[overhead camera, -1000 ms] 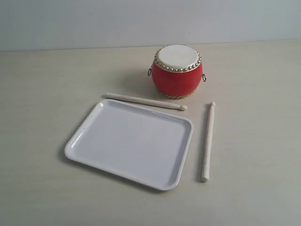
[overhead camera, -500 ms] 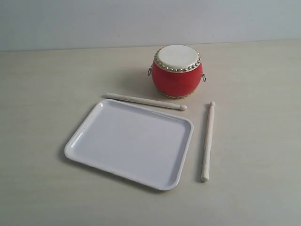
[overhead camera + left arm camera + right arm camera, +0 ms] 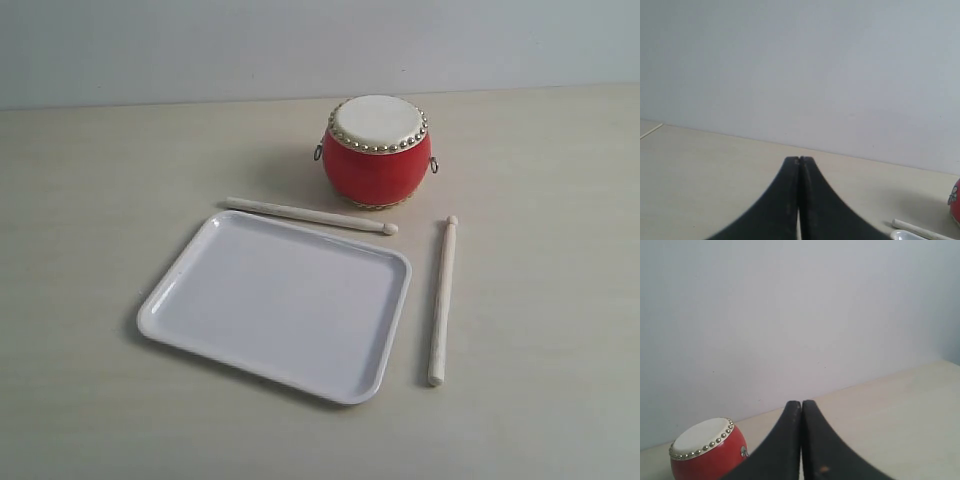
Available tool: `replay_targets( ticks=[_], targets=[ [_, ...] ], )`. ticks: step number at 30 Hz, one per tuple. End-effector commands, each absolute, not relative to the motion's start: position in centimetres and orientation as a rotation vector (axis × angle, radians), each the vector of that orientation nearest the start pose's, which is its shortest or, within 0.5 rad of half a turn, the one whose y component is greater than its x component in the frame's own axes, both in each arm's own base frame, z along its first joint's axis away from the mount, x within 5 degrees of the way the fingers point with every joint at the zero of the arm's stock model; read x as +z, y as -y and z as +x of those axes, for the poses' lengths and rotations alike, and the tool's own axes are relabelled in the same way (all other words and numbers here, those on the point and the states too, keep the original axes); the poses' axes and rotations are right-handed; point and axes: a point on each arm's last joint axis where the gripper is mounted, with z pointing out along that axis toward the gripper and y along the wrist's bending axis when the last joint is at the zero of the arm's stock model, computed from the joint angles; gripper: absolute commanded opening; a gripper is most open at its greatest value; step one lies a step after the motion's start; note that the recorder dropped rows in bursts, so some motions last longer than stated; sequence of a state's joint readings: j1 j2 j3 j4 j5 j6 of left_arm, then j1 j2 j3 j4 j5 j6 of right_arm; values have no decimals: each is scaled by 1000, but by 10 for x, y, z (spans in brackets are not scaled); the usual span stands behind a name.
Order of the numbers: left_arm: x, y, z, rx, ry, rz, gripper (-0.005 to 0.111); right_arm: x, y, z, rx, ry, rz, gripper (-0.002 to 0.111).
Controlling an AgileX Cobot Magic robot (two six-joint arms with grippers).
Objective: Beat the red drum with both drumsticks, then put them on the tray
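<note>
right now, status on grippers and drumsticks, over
Left gripper shut, empty; right gripper shut, empty. Far drumstick and right drumstick on table, outside tray. Nothing seen blocking the red drum.

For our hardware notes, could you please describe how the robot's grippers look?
Both the left gripper and right gripper have smooth black fingers that curve from a wide base to narrow blunt tips. The right one has a tiny orange speck near one finger's base. No cables show.

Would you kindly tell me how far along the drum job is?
Done: nothing yet. One drumstick lies on the table between the red drum and the tray, the second drumstick right of the tray, which holds nothing. In hand: nothing; the left gripper and right gripper are shut and empty. Left: pick up both sticks, beat the drum, tray them.
</note>
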State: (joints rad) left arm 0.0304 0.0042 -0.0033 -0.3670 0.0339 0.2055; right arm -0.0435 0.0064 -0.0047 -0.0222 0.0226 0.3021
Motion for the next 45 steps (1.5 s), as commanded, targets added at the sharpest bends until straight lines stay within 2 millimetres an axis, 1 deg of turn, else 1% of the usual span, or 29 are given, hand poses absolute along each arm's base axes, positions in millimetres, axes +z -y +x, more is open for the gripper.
replay_targets(
  ticks=[1, 9, 21, 24, 26, 28, 29, 30, 32, 33, 34, 35, 36, 39, 41, 42, 44, 45],
  targets=[
    [211, -1, 56, -112, -1504, -143, 0, 211, 3, 56, 184, -1486, 243, 0],
    [211, -1, 56, -76, -1506, -111, 0, 211, 3, 56, 184, -1486, 243, 0],
    [211, -1, 56, -75, -1506, -111, 0, 211, 3, 56, 182, -1487, 241, 0],
    [215, -3, 56, -73, -1455, -129, 0, 211, 3, 56, 184, -1486, 243, 0],
    [223, -6, 55, -118, -1362, -206, 0, 211, 3, 56, 184, -1486, 243, 0],
    [232, -11, 52, -251, -1226, -367, 0, 211, 3, 56, 184, -1486, 243, 0],
    [235, -13, 50, -298, -1174, -418, 0, 211, 3, 56, 184, -1486, 243, 0],
    [238, -15, 49, -338, -1117, -460, 0, 211, 3, 56, 184, -1486, 243, 0],
    [244, -18, 46, -331, -1036, -471, 0, 211, 3, 56, 184, -1486, 243, 0],
    [248, -21, 43, -386, -965, -514, 0, 211, 3, 56, 184, -1486, 243, 0],
    [249, -22, 42, -417, -932, -539, 0, 211, 3, 56, 184, -1486, 243, 0],
    [254, -26, 38, -497, -828, -601, 0, 211, 3, 56, 184, -1486, 243, 0],
    [255, -27, 36, -509, -798, -609, 0, 211, 3, 56, 184, -1486, 243, 0],
    [255, -27, 36, -512, -790, -616, 0, 211, 3, 56, 184, -1486, 243, 0],
    [254, -28, 37, -603, -770, -676, 0, 211, 3, 56, 184, -1486, 243, 0],
    [254, -30, 36, -674, -723, -734, 0, 211, 3, 56, 184, -1486, 243, 0],
    [264, -36, 38, -733, -677, -852, 0, 211, 3, 56, 184, -1486, 243, 0],
    [277, -37, 44, -732, -690, -873, 0, 211, 3, 56, 184, -1486, 243, 0]
  ],
)
